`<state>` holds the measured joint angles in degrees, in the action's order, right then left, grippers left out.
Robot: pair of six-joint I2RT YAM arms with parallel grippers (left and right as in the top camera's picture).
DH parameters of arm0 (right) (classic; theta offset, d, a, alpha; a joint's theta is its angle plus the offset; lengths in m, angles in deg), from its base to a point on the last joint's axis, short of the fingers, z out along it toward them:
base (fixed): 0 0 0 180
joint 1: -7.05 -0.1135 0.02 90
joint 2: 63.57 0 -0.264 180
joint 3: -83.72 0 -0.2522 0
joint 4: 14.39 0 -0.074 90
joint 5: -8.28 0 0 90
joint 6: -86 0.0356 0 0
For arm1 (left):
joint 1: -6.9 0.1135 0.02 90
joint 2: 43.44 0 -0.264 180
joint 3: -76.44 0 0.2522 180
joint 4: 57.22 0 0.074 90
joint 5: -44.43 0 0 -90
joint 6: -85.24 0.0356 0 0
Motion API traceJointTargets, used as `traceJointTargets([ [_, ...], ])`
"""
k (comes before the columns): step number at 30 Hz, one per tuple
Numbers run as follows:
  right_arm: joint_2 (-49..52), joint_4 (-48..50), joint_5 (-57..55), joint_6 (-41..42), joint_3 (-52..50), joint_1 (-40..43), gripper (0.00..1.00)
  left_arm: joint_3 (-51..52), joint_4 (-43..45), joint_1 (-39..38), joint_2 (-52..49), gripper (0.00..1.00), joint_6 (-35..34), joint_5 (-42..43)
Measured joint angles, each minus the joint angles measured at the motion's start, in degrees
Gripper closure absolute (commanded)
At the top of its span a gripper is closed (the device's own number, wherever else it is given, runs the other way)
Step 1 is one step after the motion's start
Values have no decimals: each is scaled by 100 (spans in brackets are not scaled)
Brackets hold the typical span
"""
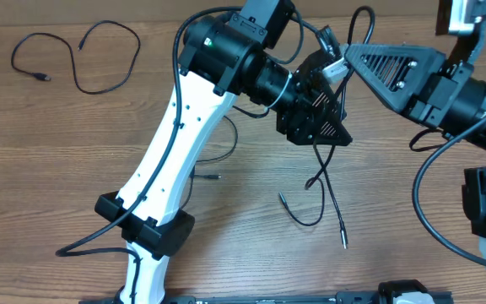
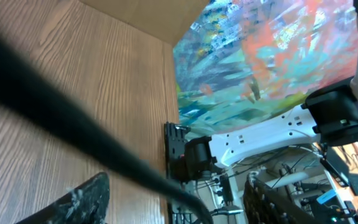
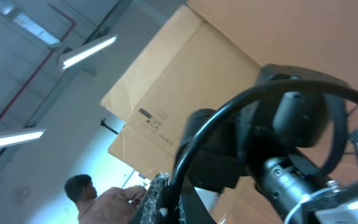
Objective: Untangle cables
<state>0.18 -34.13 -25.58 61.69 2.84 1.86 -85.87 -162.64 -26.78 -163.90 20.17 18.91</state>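
Hidden: the spot where the left claw and the right claw come together is buried under black housings, and only a pale fleck shows there.
Left claw: its wrist camera shows two fingers well apart, so the jaws are wide. A dark strand sweeps between them, too blurred to identify, and nothing looks pinched.
Right claw: both fingers show at the bottom edge of the frame, closed together, but there's no telling whether it holds anything.
Cables: three strands counted.
Hanging cord: it drops from under the left claw toward the wooden table, and both ends hang in the air near front centre.
Loose cord: it sits at the far-left corner in an open curve, well apart from both claws.
Third cord: it is partly behind the left arm, with one tip peeking out beside it.
Plug tips: five counted.
Arms: two.
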Motion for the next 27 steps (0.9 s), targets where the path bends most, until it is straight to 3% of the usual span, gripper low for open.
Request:
traceJointTargets([
  [6, 2, 37, -2, 140, 0, 2, 96, 0, 11, 0, 0, 49, 15, 28],
  [12, 2, 39, -13, 184, 0, 2, 96, 0, 13, 0, -11, 71, 9, 70],
  [15, 2, 37, -44, 181, 0, 2, 96, 0, 15, 0, -11, 74, -4, 76],
  [20, 2, 37, -79, 179, 0, 2, 96, 0, 15, 0, -11, 76, -55, 66],
  [27, 2, 37, -118, 181, 0, 2, 96, 0, 15, 2, -11, 72, -227, -205],
])
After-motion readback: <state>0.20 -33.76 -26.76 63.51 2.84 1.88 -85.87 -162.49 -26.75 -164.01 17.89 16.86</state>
